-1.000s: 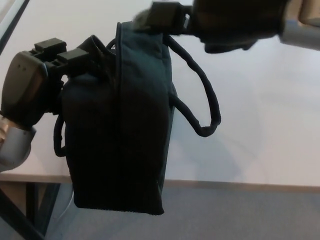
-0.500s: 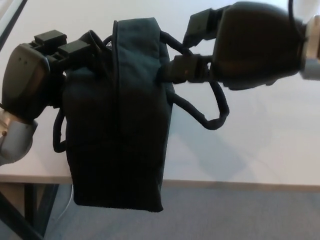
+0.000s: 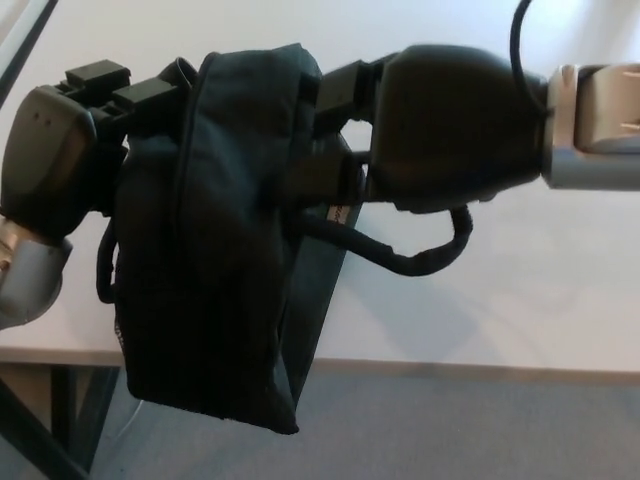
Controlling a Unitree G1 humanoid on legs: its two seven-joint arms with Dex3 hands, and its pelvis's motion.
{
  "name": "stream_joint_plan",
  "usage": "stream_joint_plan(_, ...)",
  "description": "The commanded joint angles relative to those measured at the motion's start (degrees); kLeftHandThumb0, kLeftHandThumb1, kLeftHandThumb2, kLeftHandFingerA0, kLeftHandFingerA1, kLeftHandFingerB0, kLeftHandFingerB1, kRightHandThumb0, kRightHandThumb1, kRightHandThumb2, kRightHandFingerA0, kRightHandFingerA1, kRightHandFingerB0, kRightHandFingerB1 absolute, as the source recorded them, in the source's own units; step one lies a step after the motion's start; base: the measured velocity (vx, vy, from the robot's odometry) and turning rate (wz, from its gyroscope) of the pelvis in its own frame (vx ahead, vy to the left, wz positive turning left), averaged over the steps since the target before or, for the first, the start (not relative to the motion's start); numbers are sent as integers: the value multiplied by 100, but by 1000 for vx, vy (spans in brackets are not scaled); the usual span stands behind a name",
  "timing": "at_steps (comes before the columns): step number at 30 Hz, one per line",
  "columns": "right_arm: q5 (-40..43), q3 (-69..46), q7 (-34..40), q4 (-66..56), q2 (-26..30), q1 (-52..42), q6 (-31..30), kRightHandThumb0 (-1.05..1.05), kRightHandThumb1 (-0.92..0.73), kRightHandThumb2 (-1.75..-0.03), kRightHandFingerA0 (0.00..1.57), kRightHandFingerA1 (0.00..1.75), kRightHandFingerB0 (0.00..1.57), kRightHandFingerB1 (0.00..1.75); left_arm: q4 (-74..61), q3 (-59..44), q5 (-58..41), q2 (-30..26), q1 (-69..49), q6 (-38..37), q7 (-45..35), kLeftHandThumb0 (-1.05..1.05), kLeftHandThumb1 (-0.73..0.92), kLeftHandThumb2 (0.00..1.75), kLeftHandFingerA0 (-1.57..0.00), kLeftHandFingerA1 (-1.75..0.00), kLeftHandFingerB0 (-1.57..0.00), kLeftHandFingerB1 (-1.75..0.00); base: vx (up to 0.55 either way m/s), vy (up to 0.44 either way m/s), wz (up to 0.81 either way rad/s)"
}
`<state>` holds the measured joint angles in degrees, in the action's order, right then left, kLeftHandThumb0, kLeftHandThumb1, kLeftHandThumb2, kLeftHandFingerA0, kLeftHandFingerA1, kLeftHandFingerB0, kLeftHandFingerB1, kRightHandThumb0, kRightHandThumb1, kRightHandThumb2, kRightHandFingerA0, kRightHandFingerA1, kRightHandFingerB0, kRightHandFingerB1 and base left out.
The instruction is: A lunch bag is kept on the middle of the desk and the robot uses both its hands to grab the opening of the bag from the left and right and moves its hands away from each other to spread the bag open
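Since a second ago, right hand point(image 3: 440, 125) descended onto lunch bag point(image 3: 215, 250) — fingers closing on its rim; left hand point(image 3: 65, 150) gripping opposite rim — spreading next.

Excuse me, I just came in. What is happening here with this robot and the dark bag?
The robot is handling a dark lunch bag at the front edge of a white desk. Its left hand holds the bag's left side near the top, and its right hand presses its fingers into the right side. A looped handle hangs below the right hand. The bag's opening does not look spread yet.
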<state>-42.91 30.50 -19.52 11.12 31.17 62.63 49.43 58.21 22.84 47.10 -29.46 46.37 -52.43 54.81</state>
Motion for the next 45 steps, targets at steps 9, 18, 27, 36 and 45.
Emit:
stream_joint_plan(9,-173,-302,11,172,-146,612,48,-43,-47,-55,43,36,17,28,13,173,-67,6,65,1300,-1126,-39,51,87,-87,-116,-80,-85,0,0,0)
stream_joint_plan(18,-283,-299,217,558,-547,602,-371,-22,-38,-87,30,56,7,47,-323,-418,-1418,279,-277,1353,-3075,-44,77,63,-58,-48,-49,-41,0,0,0)
stream_joint_plan(27,-248,-257,770,942,-708,300,47,-31,-49,-55,47,39,27,30,-592,-736,-2042,346,-413,1736,-4165,-44,67,60,-55,-42,-49,-41,0,0,0)
stream_joint_plan(36,-817,202,1486,1459,-958,-342,-1,-25,-56,-57,45,35,30,31,-354,-370,-440,74,-17,-212,-724,-20,59,67,-97,-134,-92,-114,0,0,0)
stream_joint_plan(45,-1313,421,2755,1946,-636,-302,1018,-39,-58,-58,55,40,47,35,-224,-489,-535,-93,-83,-75,-703,4,52,100,-93,-138,-88,-130,0,0,0)
